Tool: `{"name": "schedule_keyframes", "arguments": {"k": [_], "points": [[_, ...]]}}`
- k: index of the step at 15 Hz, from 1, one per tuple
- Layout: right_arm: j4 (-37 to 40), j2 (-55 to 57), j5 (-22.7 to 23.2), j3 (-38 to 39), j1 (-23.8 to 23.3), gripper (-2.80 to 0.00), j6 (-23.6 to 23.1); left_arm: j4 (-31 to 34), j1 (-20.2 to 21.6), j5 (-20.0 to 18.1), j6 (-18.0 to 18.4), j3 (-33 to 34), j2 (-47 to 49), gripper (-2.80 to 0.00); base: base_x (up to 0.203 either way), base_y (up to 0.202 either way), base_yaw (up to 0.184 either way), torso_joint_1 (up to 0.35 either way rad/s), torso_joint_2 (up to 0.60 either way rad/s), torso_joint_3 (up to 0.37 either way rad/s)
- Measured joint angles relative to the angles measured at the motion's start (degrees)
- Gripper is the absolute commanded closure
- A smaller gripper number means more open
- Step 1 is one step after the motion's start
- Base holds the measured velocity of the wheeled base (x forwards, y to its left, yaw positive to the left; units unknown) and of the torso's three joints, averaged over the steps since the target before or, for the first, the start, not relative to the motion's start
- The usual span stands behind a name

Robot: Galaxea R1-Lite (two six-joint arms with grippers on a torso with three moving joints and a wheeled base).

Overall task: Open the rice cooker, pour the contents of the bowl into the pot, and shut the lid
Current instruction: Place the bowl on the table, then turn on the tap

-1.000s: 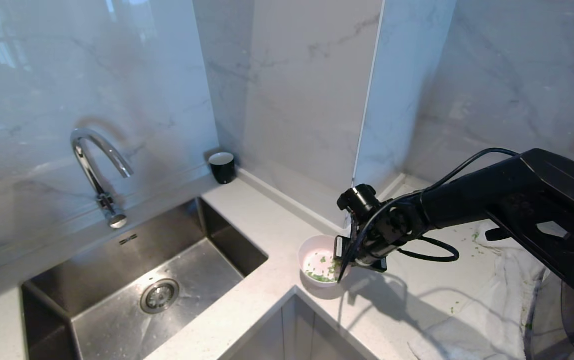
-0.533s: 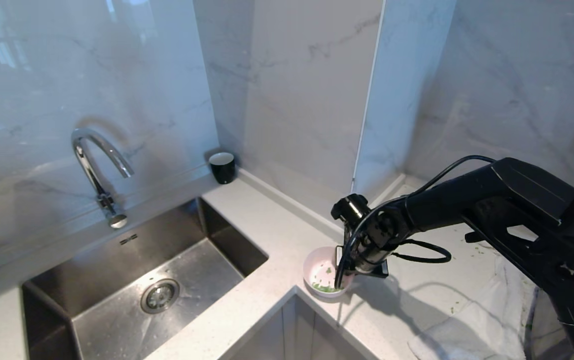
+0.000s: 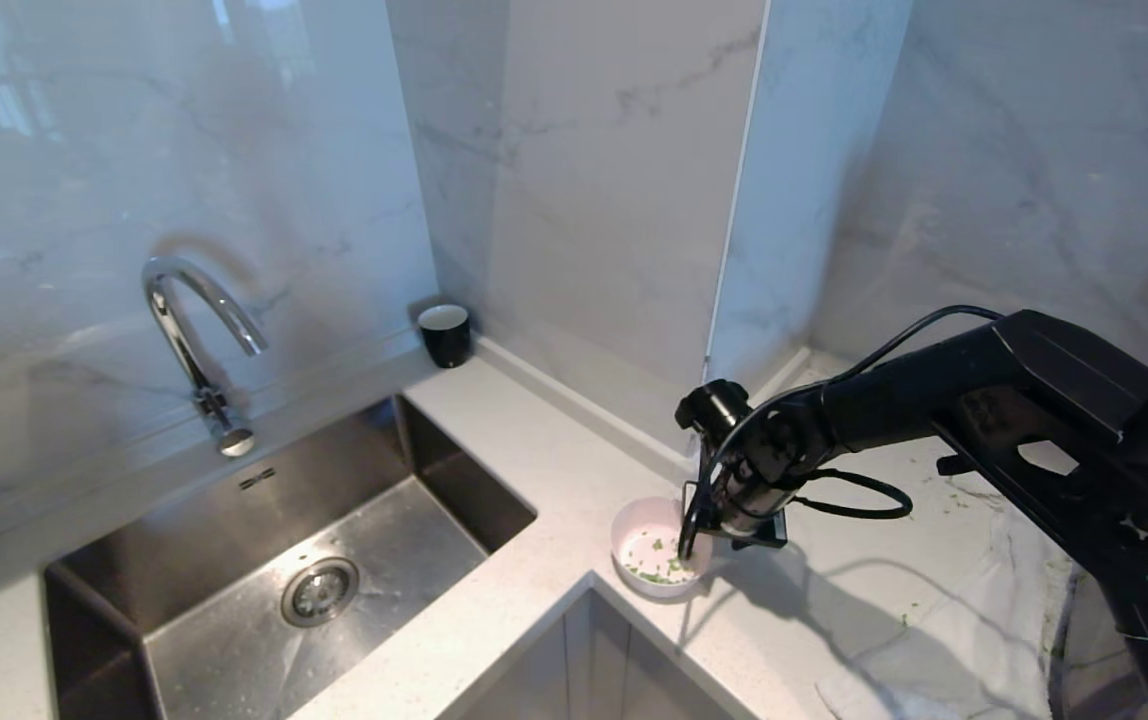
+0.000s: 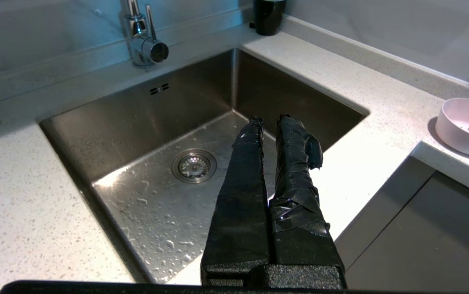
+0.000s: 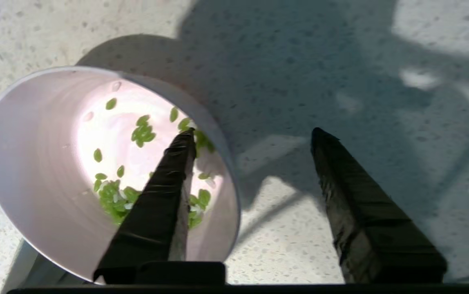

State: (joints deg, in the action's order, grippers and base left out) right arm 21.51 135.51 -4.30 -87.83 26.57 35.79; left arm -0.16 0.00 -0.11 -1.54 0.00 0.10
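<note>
Pale pink bowl [image 5: 54, 163] now rested on the desk [image 3: 554, 460]; the right pincer [image 5: 255, 134] had just released its rim, jaws spread astride it, suggesting pouring was finished

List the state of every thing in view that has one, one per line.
bowl: upright on the counter corner, a few green bits inside
right gripper: open, straddling the bowl's rim, one finger inside
left gripper: shut, empty, over the sink
faucet: off
black cup: upright

Right gripper [image 5: 253, 136] spread apart, one finger inside pink bowl [image 5: 26, 171], green bits [image 5: 142, 132], speckled counter [image 5: 300, 61]
</note>
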Motion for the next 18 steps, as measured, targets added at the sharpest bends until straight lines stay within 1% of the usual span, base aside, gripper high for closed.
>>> {"name": "schedule_keyframes", "arguments": {"k": [4, 7, 10, 12, 13, 18], "points": [[1.6, -4.9, 1.5, 1.1, 0.0, -2.8, 1.5, 0.0, 0.0, 0.0, 0.0, 0.0, 0.0, 0.0, 0.0, 0.0, 0.0, 0.0, 0.0, 0.0], [2.0, -10.6, 3.2, 4.4, 0.9, -2.8, 2.4, 0.0, 0.0, 0.0, 0.0, 0.0, 0.0, 0.0, 0.0, 0.0, 0.0, 0.0, 0.0, 0.0], [1.9, -14.7, 3.9, 7.7, 1.2, -2.8, 2.8, 0.0, 0.0, 0.0, 0.0, 0.0, 0.0, 0.0, 0.0, 0.0, 0.0, 0.0, 0.0, 0.0], [1.9, -15.8, 3.9, 8.3, 1.2, -2.8, 2.8, 0.0, 0.0, 0.0, 0.0, 0.0, 0.0, 0.0, 0.0, 0.0, 0.0, 0.0, 0.0, 0.0], [1.9, -16.2, 3.9, 8.5, 1.2, 0.0, 2.8, 0.0, 0.0, 0.0, 0.0, 0.0, 0.0, 0.0, 0.0, 0.0, 0.0, 0.0, 0.0, 0.0], [1.8, -19.6, 4.0, 11.4, 1.8, 0.0, 2.7, 0.0, 0.0, 0.0, 0.0, 0.0, 0.0, 0.0, 0.0, 0.0, 0.0, 0.0, 0.0, 0.0]]}}
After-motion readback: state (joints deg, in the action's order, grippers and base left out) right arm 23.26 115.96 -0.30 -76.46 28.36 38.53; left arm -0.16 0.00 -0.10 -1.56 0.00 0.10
